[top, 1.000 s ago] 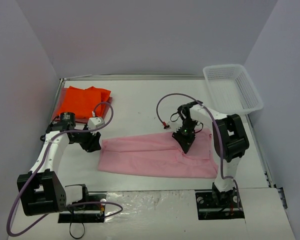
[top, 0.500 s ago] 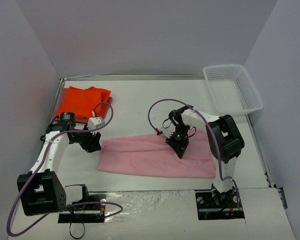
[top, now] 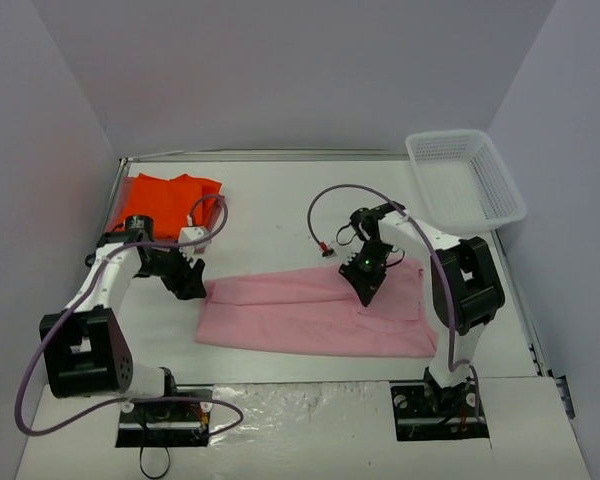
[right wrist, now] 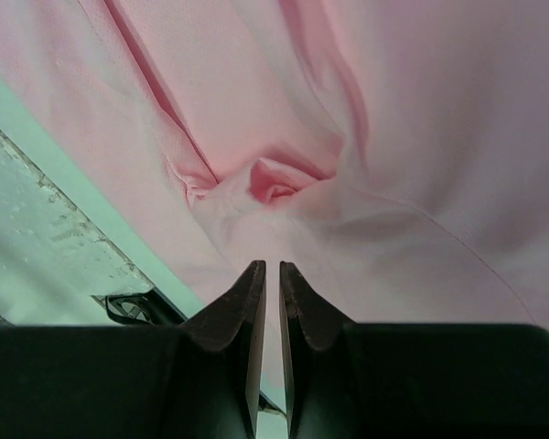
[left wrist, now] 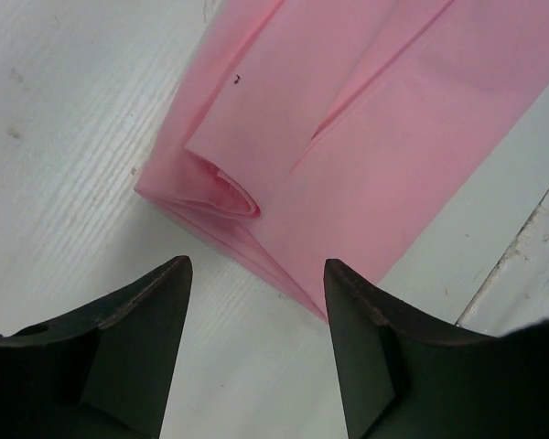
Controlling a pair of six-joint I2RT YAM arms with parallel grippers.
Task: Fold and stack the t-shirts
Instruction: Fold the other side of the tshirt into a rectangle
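My right gripper (right wrist: 272,267), fingers shut and empty over the light pink cloth t-shirt (top: 300,315) at mid-table, has swung back right. My left gripper (left wrist: 256,267) gapes wide just beside the shirt's left end. The fold looks unfinished, and the bright orange t-shirt (top: 165,200) waits far-left.

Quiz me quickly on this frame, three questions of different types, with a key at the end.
1. Fill in: the orange shirt lies at the table's far ___ corner.
2. True or false: the left gripper is open, with no cloth between its fingers.
3. What lies under the right gripper? A. orange shirt B. pink shirt C. bare table

Key: 1 left; 2 true; 3 B.
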